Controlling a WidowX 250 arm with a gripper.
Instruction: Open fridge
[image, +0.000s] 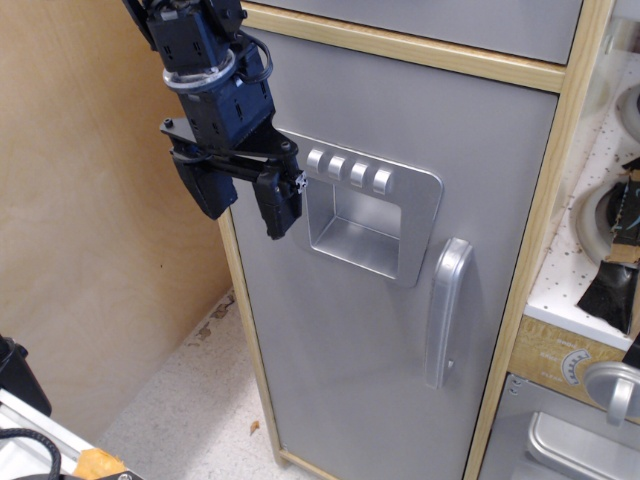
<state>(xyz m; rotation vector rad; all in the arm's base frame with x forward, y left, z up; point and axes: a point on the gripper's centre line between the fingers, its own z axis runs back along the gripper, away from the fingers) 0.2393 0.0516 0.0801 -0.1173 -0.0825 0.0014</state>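
Note:
The fridge (360, 330) is a tall toy cabinet with a light wood frame and a large silver-grey door, which stands shut. The door has a recessed dispenser panel (365, 215) with a row of silver buttons, and a curved vertical silver handle (447, 310) near its right edge. My gripper (247, 205) hangs from the upper left, in front of the door's upper left corner, left of the dispenser. Its two dark fingers stand apart and hold nothing. The handle is well to the right of and below the gripper.
A short plain grey panel (450, 20) sits above the fridge door. A plywood wall (90, 220) stands at the left. To the right are a white pegboard top with round stove burners, a dial (575, 368) and an oven door with a handle (612, 388). Speckled floor (190, 400) lies below.

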